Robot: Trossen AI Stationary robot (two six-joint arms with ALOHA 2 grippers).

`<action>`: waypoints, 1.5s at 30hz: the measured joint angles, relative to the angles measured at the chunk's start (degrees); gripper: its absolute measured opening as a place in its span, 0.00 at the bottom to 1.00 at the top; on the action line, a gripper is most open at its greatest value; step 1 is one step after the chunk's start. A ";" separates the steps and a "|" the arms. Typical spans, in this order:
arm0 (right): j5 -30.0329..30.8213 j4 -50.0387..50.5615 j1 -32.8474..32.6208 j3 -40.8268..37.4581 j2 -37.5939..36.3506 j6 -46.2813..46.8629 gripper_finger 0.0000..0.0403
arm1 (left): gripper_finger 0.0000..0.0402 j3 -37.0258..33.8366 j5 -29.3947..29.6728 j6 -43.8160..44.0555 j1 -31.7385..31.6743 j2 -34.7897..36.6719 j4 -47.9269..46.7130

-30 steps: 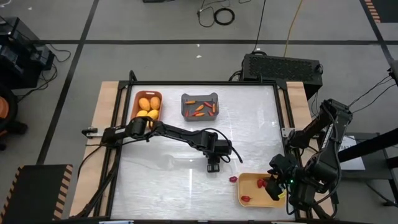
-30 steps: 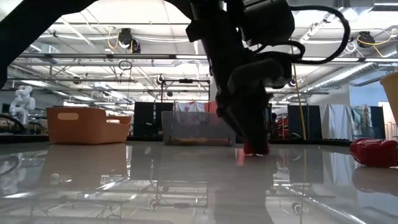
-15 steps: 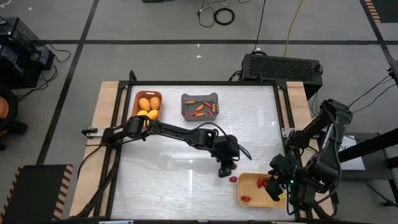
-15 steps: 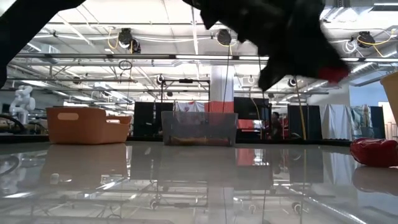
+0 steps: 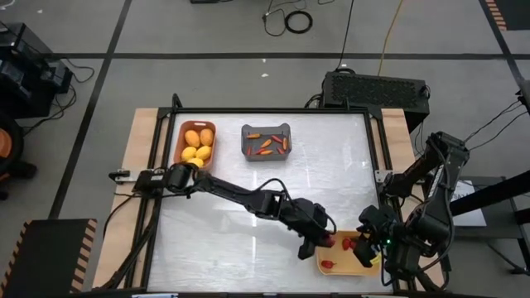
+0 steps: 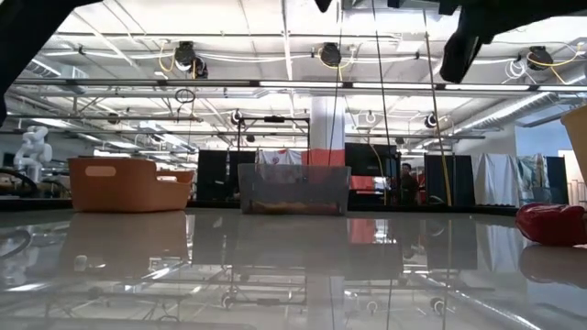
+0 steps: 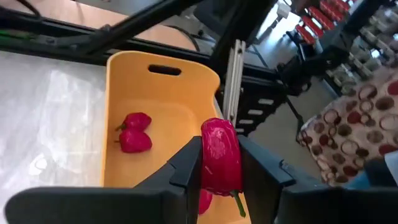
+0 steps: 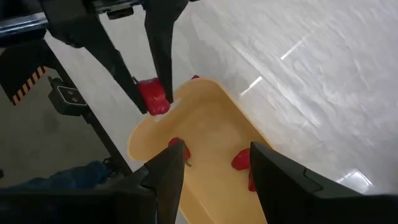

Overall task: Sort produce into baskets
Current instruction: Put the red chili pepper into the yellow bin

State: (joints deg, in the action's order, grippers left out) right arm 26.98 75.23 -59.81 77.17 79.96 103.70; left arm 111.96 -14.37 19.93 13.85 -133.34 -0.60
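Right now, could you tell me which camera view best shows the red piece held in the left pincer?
The left wrist view: the red piece fills the centre, clamped in the left pincer above the yellow basket. The right wrist view shows it smaller; the high view barely; the low view not at all.

Bright, even overhead ceiling lights (image 6: 275,84), glare and mirror reflections on the glossy tabletop (image 6: 275,275), near arm silhouetted, blurred

My overhead camera looked straight down; the low one faced level across the table. Both wrist cameras sat close, sharing the pale yellow plastic bin (image 7: 124,99) (image 8: 205,124).
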 joint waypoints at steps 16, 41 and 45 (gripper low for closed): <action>0.24 -0.19 2.05 0.00 0.00 0.17 0.43 | 0.24 0.00 1.23 0.76 2.42 -3.52 10.49; -0.94 -17.15 5.84 -0.02 1.73 -1.15 0.43 | 0.50 0.11 -6.63 -0.93 -1.92 7.98 -27.85; -9.41 -22.44 11.88 -0.02 4.26 -10.06 0.43 | 0.50 0.04 1.07 -8.10 -0.69 13.86 -51.64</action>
State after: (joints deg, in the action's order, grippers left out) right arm 17.57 52.79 -47.93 77.15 84.22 93.64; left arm 112.01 -13.29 11.83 13.16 -119.48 -52.24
